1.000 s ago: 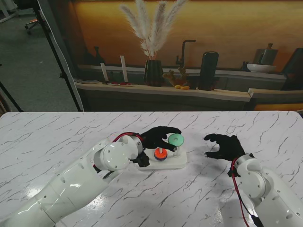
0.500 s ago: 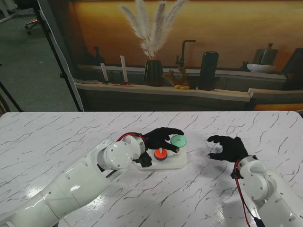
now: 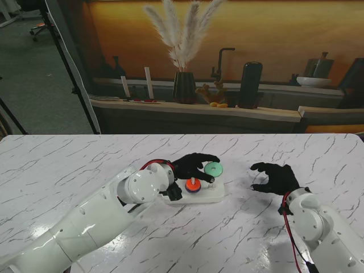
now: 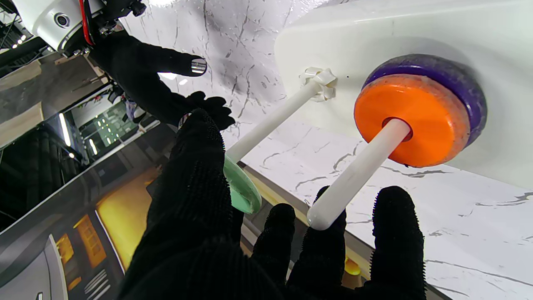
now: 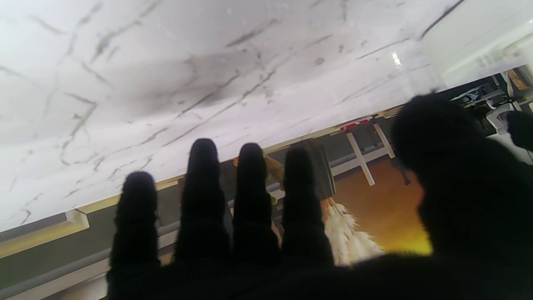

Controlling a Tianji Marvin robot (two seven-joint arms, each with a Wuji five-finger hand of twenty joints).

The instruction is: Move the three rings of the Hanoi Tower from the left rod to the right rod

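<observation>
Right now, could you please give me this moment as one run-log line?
left robot hand: holding green ring at top of rod | orange ring on purple ring, neighbouring rod | right robot hand: open, apart from base

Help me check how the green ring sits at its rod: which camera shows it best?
The left wrist view: the green ring appears close up, pinched by the left hand at the tip of the rod. The stand view shows it only as a small disc. The right wrist view misses it.
</observation>
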